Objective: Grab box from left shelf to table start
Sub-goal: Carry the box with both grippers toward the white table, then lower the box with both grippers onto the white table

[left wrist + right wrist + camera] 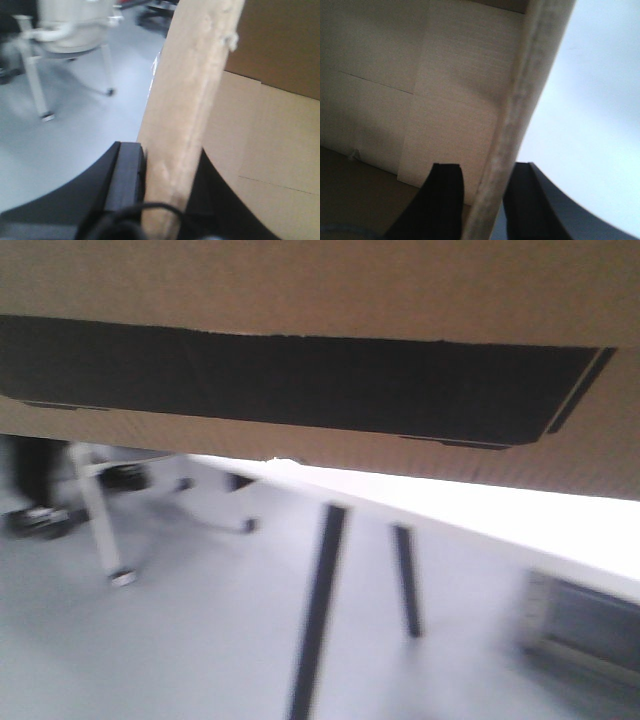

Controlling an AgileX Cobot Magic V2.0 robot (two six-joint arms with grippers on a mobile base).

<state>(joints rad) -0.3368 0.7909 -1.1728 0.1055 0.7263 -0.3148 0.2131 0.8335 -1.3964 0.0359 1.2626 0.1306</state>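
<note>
1. Up front, filling the top of the front cam: box (320, 280), held off the ground, black printed rectangle (290, 380) facing the cam. Floor (200, 640) and table legs show under its bottom edge, so it's airborne and not resting on anything visible. No shelf in any view.
2. Table (560, 530): white top runs bright just below/behind the box's lower right edge. Box looks high enough to pass over it; guess it's carried high for that reason.
3. Carry is by two opposite walls, one arm each, which splits the load and keeps a wide box from twisting.
4. Left gripper (165, 200): pinched on the left wall (190, 100), one finger (125, 180) outside, the other inside & mostly hidden. Wall edge-on, box interior to the right.
5. Right gripper (482, 200): clamped on the right wall (520, 115), dark finger either side, touching.
6. All views blurred. Judgement: transit phase, set-down not begun. Risk: thin cardboard flexing in the pinch.
</note>
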